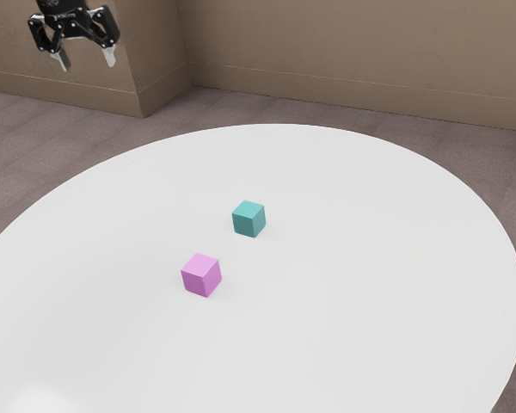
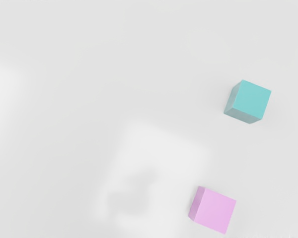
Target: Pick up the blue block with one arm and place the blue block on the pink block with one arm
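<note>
- The black gripper (image 1: 87, 60) is seen at the upper left of the exterior view, raised well away from both blocks. Its two fingers are spread apart and nothing is held between them.
- The pink block (image 1: 201, 275) is placed on the round white table (image 1: 370, 301), near its middle.
- The teal block (image 1: 248, 218) is found to the exterior view's right of the pink one and a little farther back. It rests flat on the table.
- In the wrist view, a gap is seen between the two blocks, so they are not touching.
</note>
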